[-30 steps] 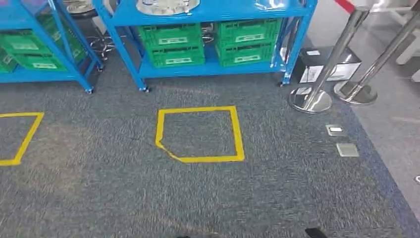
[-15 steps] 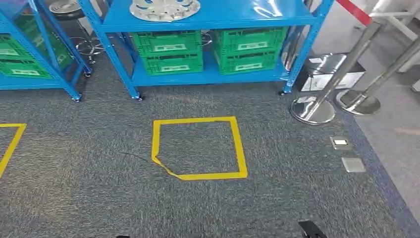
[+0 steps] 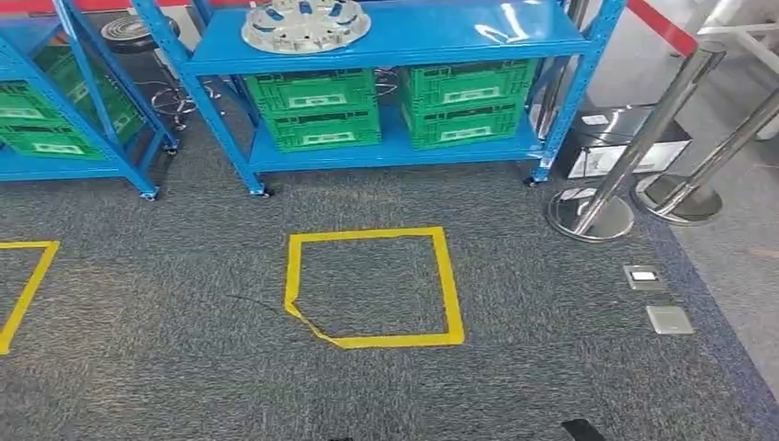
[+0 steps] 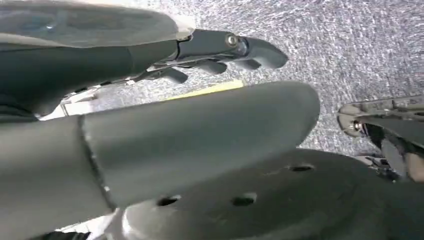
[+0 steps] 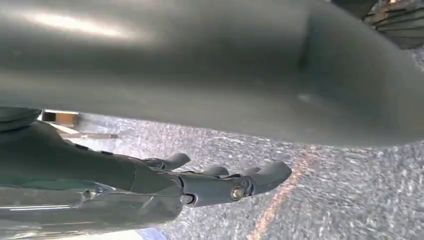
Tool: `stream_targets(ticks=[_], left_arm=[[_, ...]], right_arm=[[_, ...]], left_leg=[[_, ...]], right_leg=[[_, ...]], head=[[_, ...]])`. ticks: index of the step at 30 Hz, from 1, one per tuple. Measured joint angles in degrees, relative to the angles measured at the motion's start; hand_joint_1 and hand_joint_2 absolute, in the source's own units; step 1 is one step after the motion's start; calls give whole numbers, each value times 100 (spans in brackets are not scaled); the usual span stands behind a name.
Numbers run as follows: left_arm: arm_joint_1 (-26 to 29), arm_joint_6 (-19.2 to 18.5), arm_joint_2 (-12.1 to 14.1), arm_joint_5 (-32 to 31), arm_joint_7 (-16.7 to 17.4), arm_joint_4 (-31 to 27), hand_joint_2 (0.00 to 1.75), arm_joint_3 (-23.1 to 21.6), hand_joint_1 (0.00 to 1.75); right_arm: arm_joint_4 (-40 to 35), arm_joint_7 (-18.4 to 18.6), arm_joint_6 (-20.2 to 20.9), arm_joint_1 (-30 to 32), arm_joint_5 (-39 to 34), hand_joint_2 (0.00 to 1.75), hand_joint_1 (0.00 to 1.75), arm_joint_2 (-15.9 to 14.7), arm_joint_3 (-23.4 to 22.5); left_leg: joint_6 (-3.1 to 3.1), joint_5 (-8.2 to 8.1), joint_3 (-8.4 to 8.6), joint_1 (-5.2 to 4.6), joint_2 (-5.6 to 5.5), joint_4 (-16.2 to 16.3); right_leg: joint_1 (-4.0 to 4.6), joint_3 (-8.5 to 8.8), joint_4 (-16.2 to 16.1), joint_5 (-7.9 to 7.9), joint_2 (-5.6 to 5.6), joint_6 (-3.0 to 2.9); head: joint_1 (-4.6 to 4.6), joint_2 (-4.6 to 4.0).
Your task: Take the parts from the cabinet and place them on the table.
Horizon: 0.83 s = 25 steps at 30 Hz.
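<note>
A round silver part [image 3: 305, 24] with cut-out windows lies on the upper shelf of the blue cabinet [image 3: 395, 147] ahead of me. A clear plastic bag [image 3: 508, 33] lies further right on the same shelf. Green crates [image 3: 317, 108] fill the lower shelf. My left hand [image 4: 220, 52] hangs beside my body over the carpet, fingers stretched out and apart, holding nothing. My right hand [image 5: 220, 182] hangs the same way, fingers extended and empty.
A yellow taped square [image 3: 372, 287] marks the grey carpet in front of the cabinet. A second blue rack [image 3: 64, 110] with green crates stands to the left. Two chrome barrier posts [image 3: 592, 211] and a grey box [image 3: 620, 138] stand at the right, with floor sockets [image 3: 657, 294] nearby.
The whole picture has slid downward: my view has risen, so more of the cabinet's upper shelf and the silver part shows. Nothing on the floor has moved itself.
</note>
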Motion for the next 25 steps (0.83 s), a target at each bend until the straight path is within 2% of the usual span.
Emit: stream_targets(ticks=[1,2,4,5,7,8,9,12,16,17,20,25], left_arm=[[1,9,-2,-9,-9,0,0,0,0],[2,15,0,-9,-13,0,0,0,0],[-1,15,11,-9,-20,0,0,0,0],[-11,15,13,-11,-24,2,0,0,0],[-33,15,15,-28,-31,0,0,0,0],[-19,15,-4,-33,-48,0,175,0,0],[-16,20,0,-33,-46,2,175,0,0],[-18,48,0,-39,-57,2,175,0,0],[-23,83,-4,-41,-39,2,175,0,0],[-24,94,-4,-41,-26,2,175,0,0],[-25,120,-9,-41,-24,2,175,0,0],[-25,122,-9,-50,-20,2,175,0,0]], right_arm=[[0,2,0,1,-13,0,0,0,0],[-2,4,2,0,-28,0,0,0,0],[-2,4,2,-2,-28,0,0,0,0],[-2,2,2,-14,-31,0,0,0,0],[-2,7,2,-21,-39,0,0,0,-2],[-2,4,2,-19,-52,0,0,-20,-2],[-2,4,7,-20,-52,0,0,-13,-2],[-2,-2,9,-25,-70,0,0,-9,-2],[-2,37,19,-36,-68,0,0,-9,0],[-2,46,39,-36,-68,175,0,-9,0],[-2,46,72,-36,-61,175,0,-9,0],[-2,26,87,-35,-63,175,0,-9,0]], left_leg=[[-2,208,61,14,3,-201],[10,527,269,22,4,-685],[61,1014,692,20,7,-1730],[78,905,767,-24,2,-1810],[121,878,771,-31,-8,-1865],[52,875,782,11,-14,-1894],[57,877,789,5,-16,-1894],[95,852,794,-17,-17,-1894],[123,836,800,-16,-14,-1894],[123,836,801,-17,-14,-1894],[134,842,804,-18,-14,-1893],[151,858,825,-17,-12,-1907]], right_leg=[[-5,37,0,-27,4,6],[-12,89,-1,-62,14,19],[-20,157,-12,-131,24,66],[23,107,-6,-167,27,112],[6,131,-36,-186,28,160],[36,148,-22,-196,28,64],[29,158,-42,-203,16,37],[21,194,-118,-192,20,56],[21,222,-176,-180,20,118],[21,222,-177,-177,20,124],[19,222,-183,-170,20,169],[24,228,-183,-161,19,182]], head=[[0,0],[0,0],[-2,0],[-2,0],[7,0],[11,0],[18,0],[18,0],[17,0],[17,0],[15,0],[15,0]])
